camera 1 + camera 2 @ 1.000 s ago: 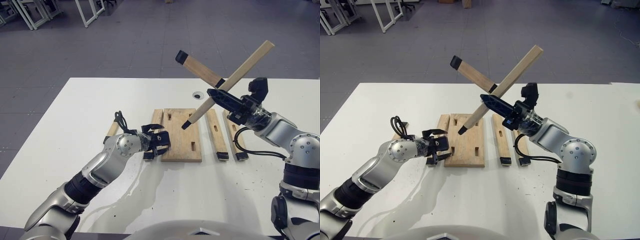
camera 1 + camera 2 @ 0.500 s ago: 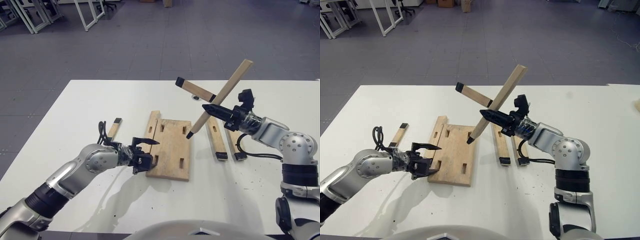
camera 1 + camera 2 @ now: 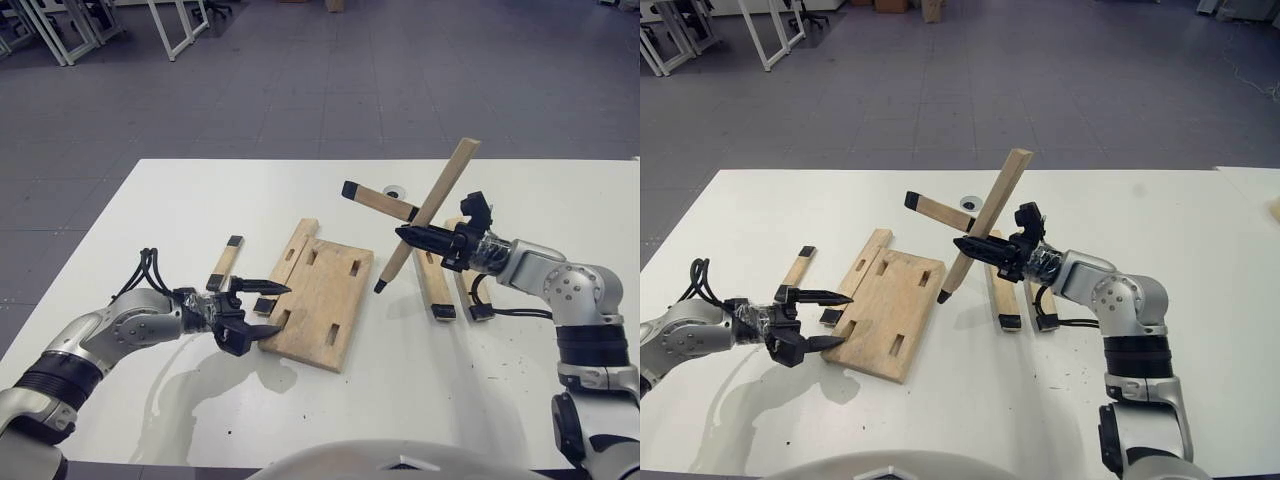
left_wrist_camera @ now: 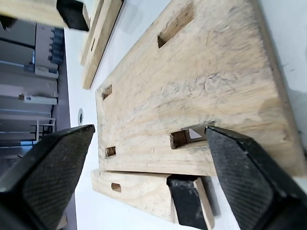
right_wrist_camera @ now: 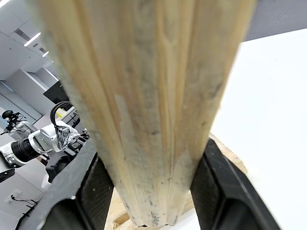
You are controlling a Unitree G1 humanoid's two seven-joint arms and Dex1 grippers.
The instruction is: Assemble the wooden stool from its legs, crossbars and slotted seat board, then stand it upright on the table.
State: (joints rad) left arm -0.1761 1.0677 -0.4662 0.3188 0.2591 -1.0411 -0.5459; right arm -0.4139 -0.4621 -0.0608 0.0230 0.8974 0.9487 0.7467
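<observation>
The slotted seat board (image 3: 322, 298) lies flat and skewed on the white table (image 3: 160, 200). My left gripper (image 3: 262, 311) is open at the board's near-left corner, one finger (image 4: 53, 167) on each side of that edge (image 4: 201, 86). My right gripper (image 3: 412, 236) is shut on a leg with a short crossbar joined to it, held tilted above the table, the leg's black-capped foot (image 3: 380, 287) hanging just right of the board. In the right wrist view the long leg (image 5: 153, 110) sits between the pads (image 5: 91, 191).
One leg (image 3: 292, 253) lies along the board's left side, partly under it. Two more legs (image 3: 436, 287) lie to the right, below my right gripper. A short black-tipped piece (image 3: 227, 259) rests farther left. A round hole (image 3: 396, 188) is in the table behind.
My left gripper has drawn back to the left and the seat board has slid and turned with it. My right gripper has lowered the leg and crossbar and brought them leftward.
</observation>
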